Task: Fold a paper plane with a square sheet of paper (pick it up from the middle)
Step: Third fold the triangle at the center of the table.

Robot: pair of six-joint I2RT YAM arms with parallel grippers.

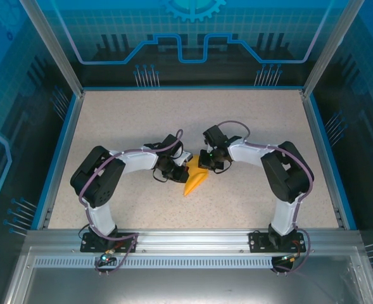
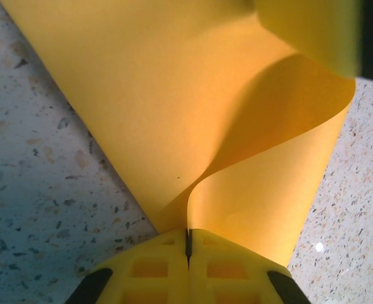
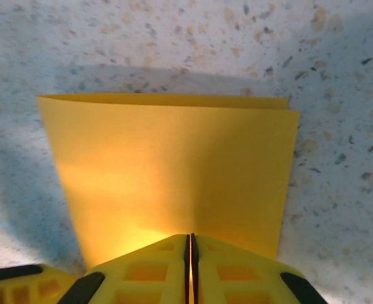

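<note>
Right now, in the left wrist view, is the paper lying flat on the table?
No, the paper bows in a loose curve where the left gripper pinches its edge.

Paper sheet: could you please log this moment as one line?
left gripper: shut on paper sheet | right gripper: part open at paper sheet | sheet: doubled over, curling
</note>
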